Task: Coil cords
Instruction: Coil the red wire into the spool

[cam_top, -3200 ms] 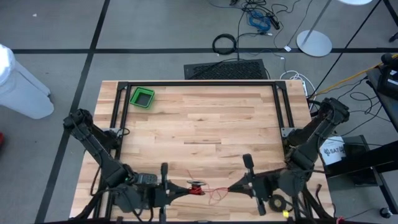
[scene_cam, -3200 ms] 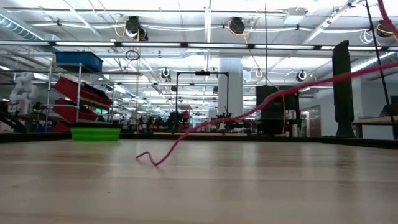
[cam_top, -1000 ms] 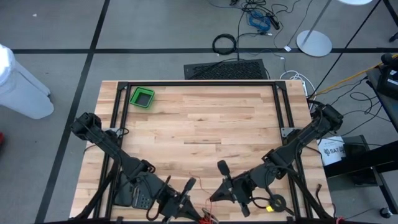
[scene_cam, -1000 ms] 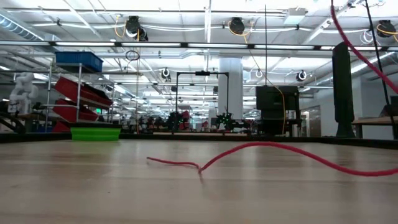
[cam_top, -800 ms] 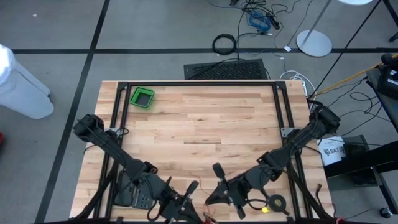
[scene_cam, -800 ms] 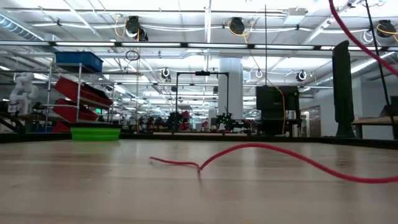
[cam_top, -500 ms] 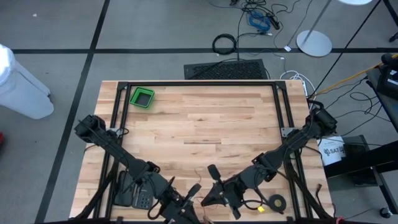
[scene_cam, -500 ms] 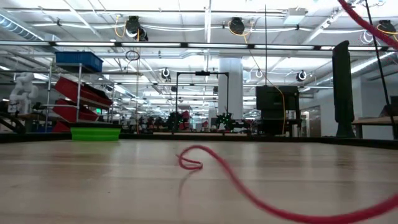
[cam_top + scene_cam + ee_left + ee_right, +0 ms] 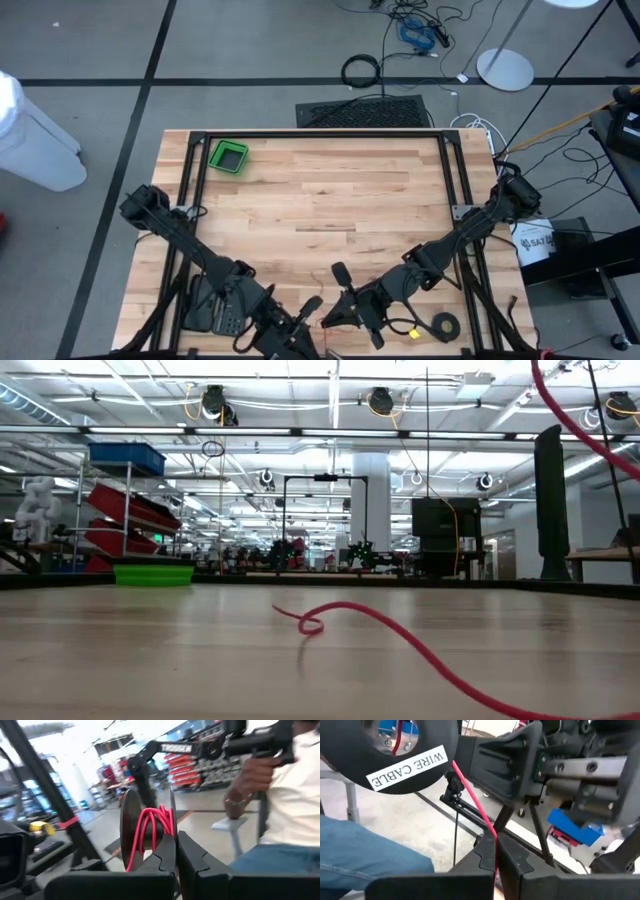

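Both arms reach down to the near edge of the tabletop [image 9: 320, 190], close together. The left gripper [image 9: 176, 851] has its fingers pressed together on a black spool [image 9: 131, 827] wound with the red cord [image 9: 150, 827]. The right gripper [image 9: 496, 851] is pinched tight on the same red cord, which runs up from between its fingers to the spool, marked "WIRE CABLE".

In the low view the cord lies on the wood in a small loop near the middle, then curves away to the right and runs out of the bottom corner – thin and red. A green bin [image 9: 229, 157] sits far off, at the back left corner. A person in blue jeans [image 9: 270, 862] shows behind.
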